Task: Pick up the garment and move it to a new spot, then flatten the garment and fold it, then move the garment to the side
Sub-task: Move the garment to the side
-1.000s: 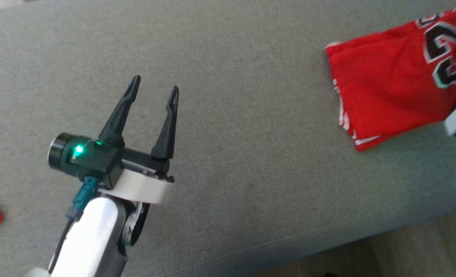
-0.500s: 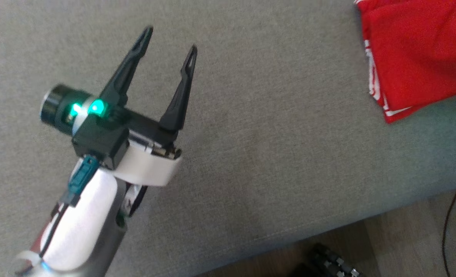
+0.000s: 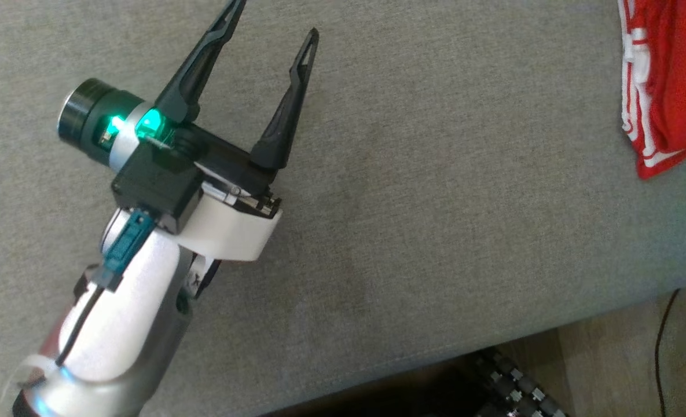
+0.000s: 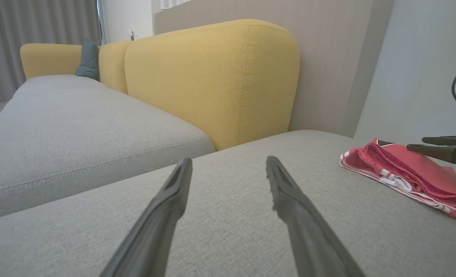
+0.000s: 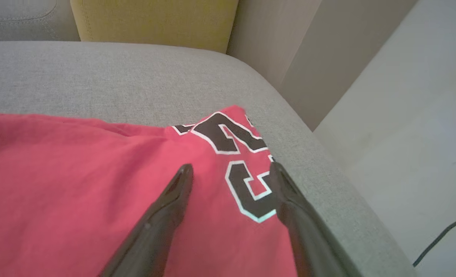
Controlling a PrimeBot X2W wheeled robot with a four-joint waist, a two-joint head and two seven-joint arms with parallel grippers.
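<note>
Our right pincer (image 5: 231, 167) has its two fingers apart and holds nothing. Directly beneath and ahead of it lies the red shirt (image 5: 77, 184), its black number showing between the fingers; we cannot tell whether the tips touch the cloth. Our left pincer (image 3: 274, 20) is spread wide too and is empty over the bare grey seat cushion (image 3: 435, 202). The shirt is well off to its right, and the yellow backrest (image 4: 212, 77) is beyond its tips. From the left wrist the shirt looks stacked in flat layers with striped edges lined up, close to the cushion's end. We judge the flattening, the folding and the move to the side to be done. Little seems left beyond drawing both arms clear.
</note>
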